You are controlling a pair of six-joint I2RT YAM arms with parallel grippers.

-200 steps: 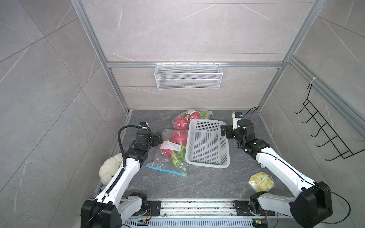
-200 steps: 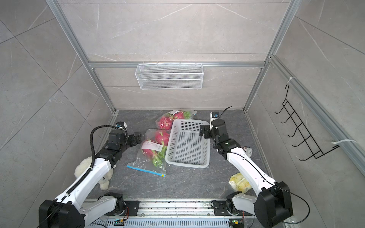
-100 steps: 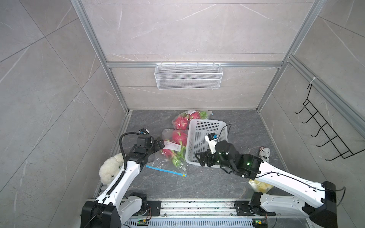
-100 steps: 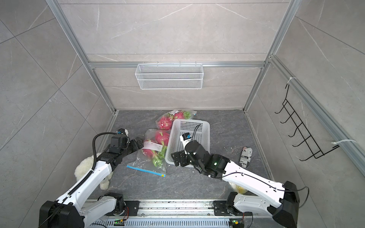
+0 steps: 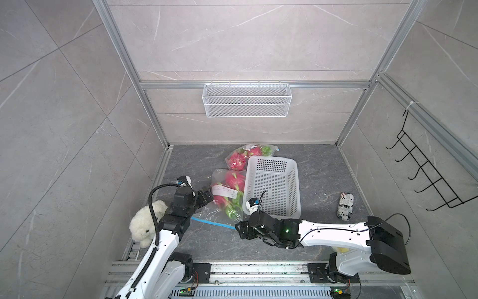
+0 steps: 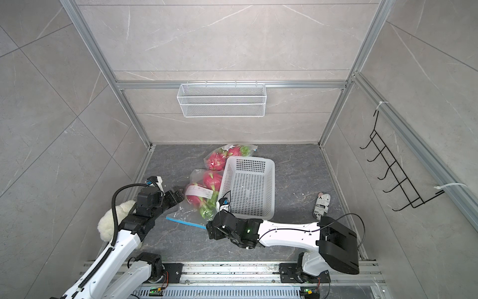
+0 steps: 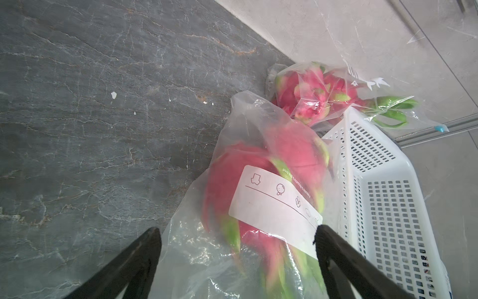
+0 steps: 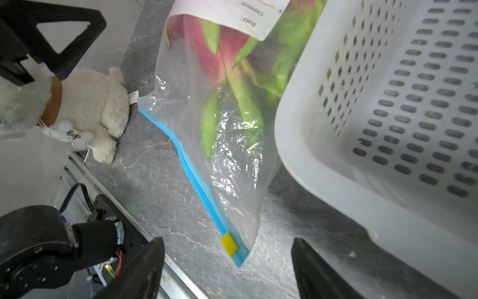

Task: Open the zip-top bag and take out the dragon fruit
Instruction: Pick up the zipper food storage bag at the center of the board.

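Observation:
A clear zip-top bag (image 5: 219, 204) lies left of the basket, its blue zip strip (image 5: 212, 222) toward the front. Pink dragon fruit (image 5: 234, 181) (image 7: 258, 168) with green tips shows through the plastic, under a white label. My left gripper (image 5: 207, 194) (image 7: 236, 233) is open at the bag's left side, with the bag's plastic and a fruit between its fingers. My right gripper (image 5: 239, 229) (image 8: 227, 242) is open low at the zip's right end. The yellow slider (image 8: 229, 244) sits between its fingers, clear of both.
A white perforated basket (image 5: 271, 189) stands right of the bag. A second bag of dragon fruit (image 5: 245, 155) lies behind it. A white plush dog (image 5: 144, 222) sits by my left arm, and a patterned pouch (image 5: 345, 209) lies at right. A wire shelf (image 5: 247, 103) hangs on the back wall.
My right arm swung from the basket's far side round to the bag's front zip corner, its jaws narrowing somewhat. My left gripper moved a little toward the front at the bag's left side.

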